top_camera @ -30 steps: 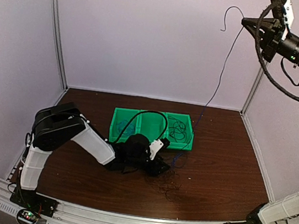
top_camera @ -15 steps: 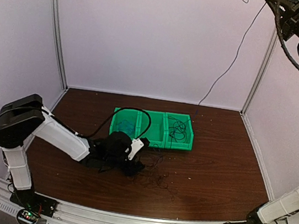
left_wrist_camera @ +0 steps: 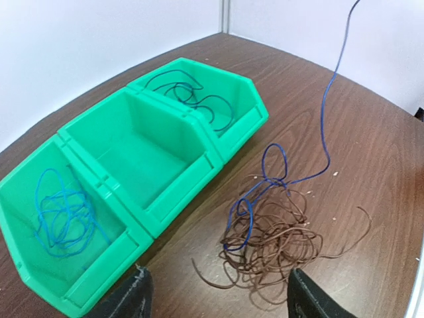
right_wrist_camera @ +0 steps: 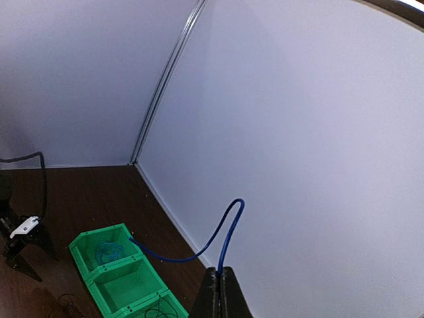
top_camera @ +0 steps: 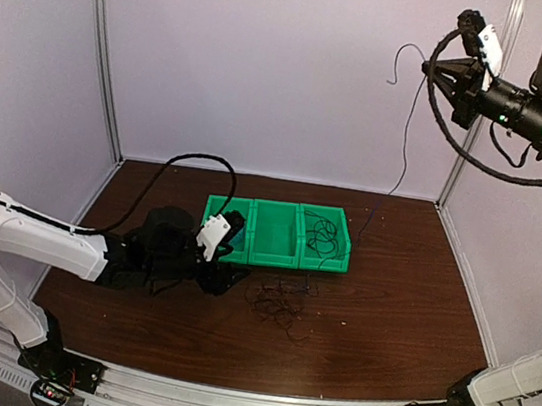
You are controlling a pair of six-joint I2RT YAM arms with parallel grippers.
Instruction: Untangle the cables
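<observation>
Right claw (top_camera: pixel 429 71): raised high at the right rear, jaws closed flat on the blue cable (top_camera: pixel 405 131). A short free end loops above the tips. The rest hangs down past the right end of the green bin (top_camera: pixel 273 261) to the bench (top_camera: pixel 407 313).

Left claw (left_wrist_camera: pixel 218 295): low over the bench, fingers spread wide, nothing between them.

Tangle of dark cables (left_wrist_camera: pixel 271 238): lies on the bench just in front of the bin's middle compartment. The blue cable is looped through it and rises from it.

Bin contents: light-blue coil (left_wrist_camera: pixel 63 218) in the left compartment, dark coil (left_wrist_camera: pixel 192 99) in the right compartment.

Change over the last second: the left claw was down on the tangle; it has drawn back to the left, in front of the left compartment, and spread wider. The tangle now lies nearer the bin. The right claw rose to the top edge of the overhead view and has come back down.
</observation>
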